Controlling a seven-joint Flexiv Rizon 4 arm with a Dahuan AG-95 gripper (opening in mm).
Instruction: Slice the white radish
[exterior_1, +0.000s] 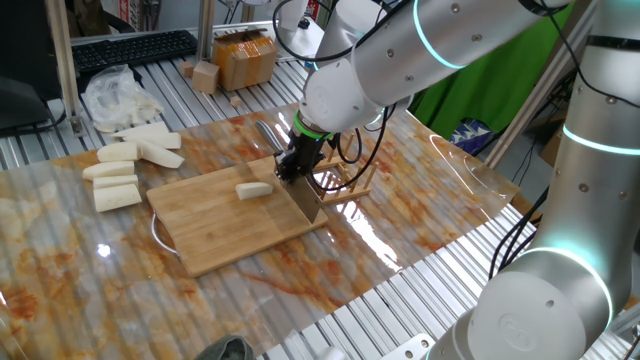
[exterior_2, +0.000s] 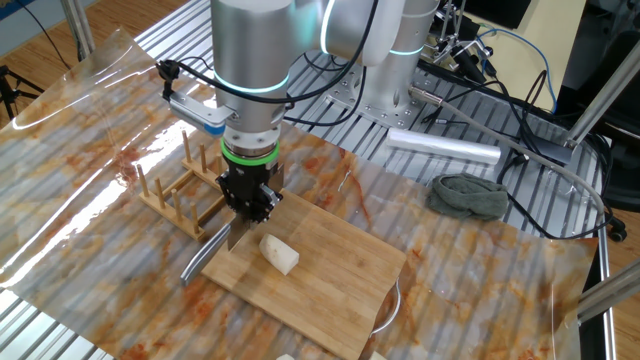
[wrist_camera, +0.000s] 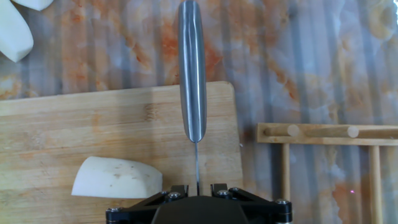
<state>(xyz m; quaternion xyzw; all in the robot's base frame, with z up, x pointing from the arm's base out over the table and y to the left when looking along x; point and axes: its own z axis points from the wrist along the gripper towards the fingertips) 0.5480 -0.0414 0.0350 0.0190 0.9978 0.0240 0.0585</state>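
Observation:
The white radish (exterior_1: 254, 190) is a short pale stick lying on the wooden cutting board (exterior_1: 220, 235). It also shows in the other fixed view (exterior_2: 280, 253) and at the lower left of the hand view (wrist_camera: 118, 177). My gripper (exterior_1: 295, 167) is shut on a knife (exterior_1: 306, 200) and holds it over the board's right edge, just right of the radish and apart from it. In the hand view the steel handle (wrist_camera: 192, 68) points away from my gripper (wrist_camera: 197, 186), with the blade edge-on. In the other fixed view my gripper (exterior_2: 248, 203) holds the knife (exterior_2: 236, 236) left of the radish.
Several larger radish sticks (exterior_1: 125, 170) lie left of the board, with a white plastic bag (exterior_1: 115, 95) behind them. A wooden rack (exterior_1: 345, 185) stands right beside the knife. A cardboard box (exterior_1: 245, 58) and keyboard (exterior_1: 130, 48) are at the back. A grey cloth (exterior_2: 468, 195) lies at the near edge.

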